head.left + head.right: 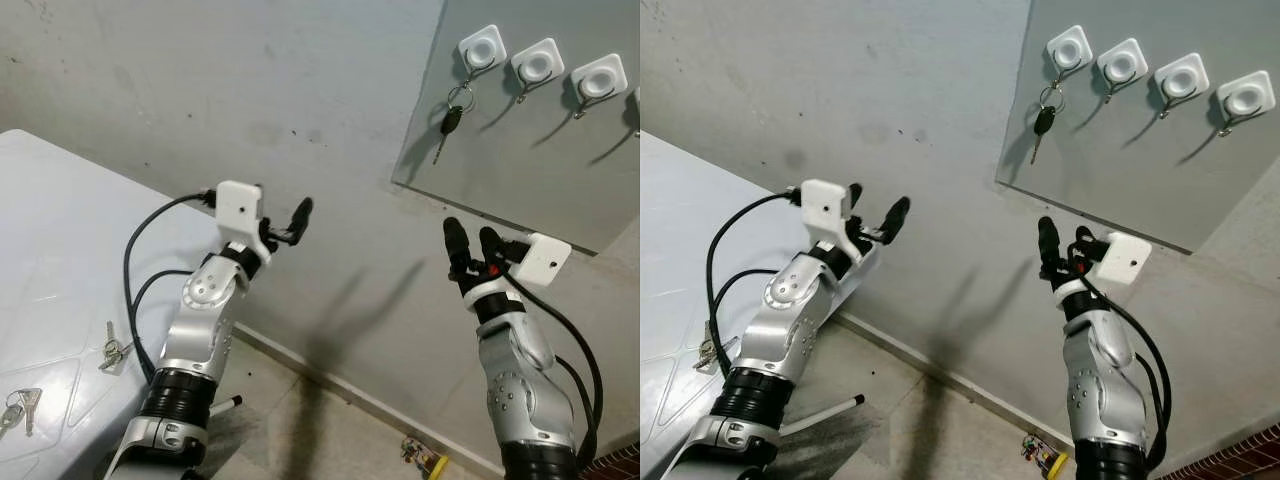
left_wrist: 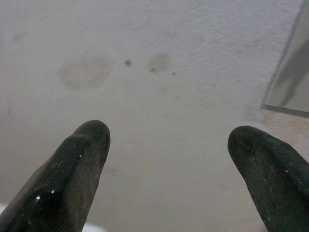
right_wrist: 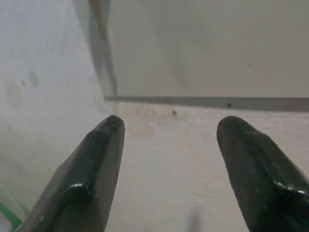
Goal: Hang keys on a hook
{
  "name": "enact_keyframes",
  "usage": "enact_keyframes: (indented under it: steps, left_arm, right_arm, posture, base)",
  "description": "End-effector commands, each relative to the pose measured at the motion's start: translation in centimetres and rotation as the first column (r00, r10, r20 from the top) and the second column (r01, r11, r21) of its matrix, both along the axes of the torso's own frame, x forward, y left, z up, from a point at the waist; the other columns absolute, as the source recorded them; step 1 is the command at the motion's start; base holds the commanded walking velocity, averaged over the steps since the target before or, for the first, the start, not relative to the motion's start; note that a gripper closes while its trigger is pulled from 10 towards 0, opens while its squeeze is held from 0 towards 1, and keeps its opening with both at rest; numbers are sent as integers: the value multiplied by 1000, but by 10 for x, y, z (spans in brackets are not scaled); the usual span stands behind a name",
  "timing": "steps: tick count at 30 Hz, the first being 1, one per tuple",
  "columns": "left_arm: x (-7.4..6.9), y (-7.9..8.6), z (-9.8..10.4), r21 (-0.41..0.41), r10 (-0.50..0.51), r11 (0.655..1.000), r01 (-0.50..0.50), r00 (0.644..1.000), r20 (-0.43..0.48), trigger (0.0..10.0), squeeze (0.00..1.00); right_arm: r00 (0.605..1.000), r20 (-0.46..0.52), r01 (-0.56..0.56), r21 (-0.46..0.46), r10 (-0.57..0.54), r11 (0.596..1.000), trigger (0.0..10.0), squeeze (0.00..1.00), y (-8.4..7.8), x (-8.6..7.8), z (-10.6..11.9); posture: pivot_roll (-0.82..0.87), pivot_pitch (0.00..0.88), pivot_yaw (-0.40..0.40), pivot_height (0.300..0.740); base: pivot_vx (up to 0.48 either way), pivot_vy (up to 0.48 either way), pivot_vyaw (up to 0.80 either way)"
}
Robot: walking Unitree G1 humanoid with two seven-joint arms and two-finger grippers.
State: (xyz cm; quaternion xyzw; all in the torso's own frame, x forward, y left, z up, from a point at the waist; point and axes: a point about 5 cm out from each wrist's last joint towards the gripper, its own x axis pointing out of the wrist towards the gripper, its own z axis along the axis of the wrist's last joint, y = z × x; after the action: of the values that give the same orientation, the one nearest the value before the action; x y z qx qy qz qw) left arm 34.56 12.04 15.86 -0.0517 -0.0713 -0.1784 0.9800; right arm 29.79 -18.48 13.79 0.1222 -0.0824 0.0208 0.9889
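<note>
While both claws gape empty, car key (image 1: 451, 122) on leftmost hook (image 1: 481, 47), blade pointing straight down.

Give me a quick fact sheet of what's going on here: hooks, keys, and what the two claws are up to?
Hooks: four white hooks on a grey panel; first hook holds a car key, the rest bare
Spare keys: two bunches on the white table, one near its edge, one closer
Left gripper: open, holding nothing, raised toward the wall
Right gripper: open, holding nothing, below the panel
Floor: small colourful object
</note>
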Motion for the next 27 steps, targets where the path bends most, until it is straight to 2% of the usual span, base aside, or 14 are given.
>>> enact_keyframes:
  steps: [1,2,5,8,10,11,21,27]
  left_arm:
    - [-1,1,1,-23,-4,1000,4,1000,5,10000,0]
    - [-4,2,-1,-42,-8,999,9,1000,5,10000,0]
    - [-13,3,-6,-71,-21,997,21,1000,12,10000,0]
    - [-17,4,-10,-73,-20,997,21,1000,17,10000,0]
    - [-21,7,-19,-80,-8,997,8,1000,9,10000,0]
    - [-21,8,-20,-67,2,998,-1,1000,14,10000,0]
    - [-19,11,-43,6,43,999,-43,998,-50,10000,0]
    - [-13,11,-37,18,57,998,-57,998,-23,10000,0]
  right_arm:
    - [999,35,12,-47,-10,999,10000,63,-1,-1,8]
    - [999,35,12,-81,-9,997,10000,0,1,-7,6]
    - [999,24,25,-141,-22,990,10000,0,4,-17,-1]
    - [999,27,31,-170,-27,985,10000,0,6,-22,-3]
    - [999,17,44,-236,-42,971,10000,0,6,-27,-8]
    - [999,15,45,-240,-42,970,10000,0,5,-28,-10]
    - [995,-36,74,-307,-90,949,10000,0,-3,-30,-29]
    - [996,-13,80,-341,-90,937,10000,0,-3,-23,-25]
  posture:
    - [-21,31,-52,711]
    - [-26,26,-53,711]
    - [-25,20,-53,711]
    - [-27,17,-51,711]
    - [-27,17,-51,711]
    - [-27,17,-51,711]
    - [-26,4,-48,711]
    - [-26,5,-45,711]
  base:
    - [0,0,0]
    - [0,0,0]
    - [0,0,0]
    - [0,0,0]
    - [0,0,0]
    - [0,0,0]
    - [0,0,0]
    - [0,0,0]
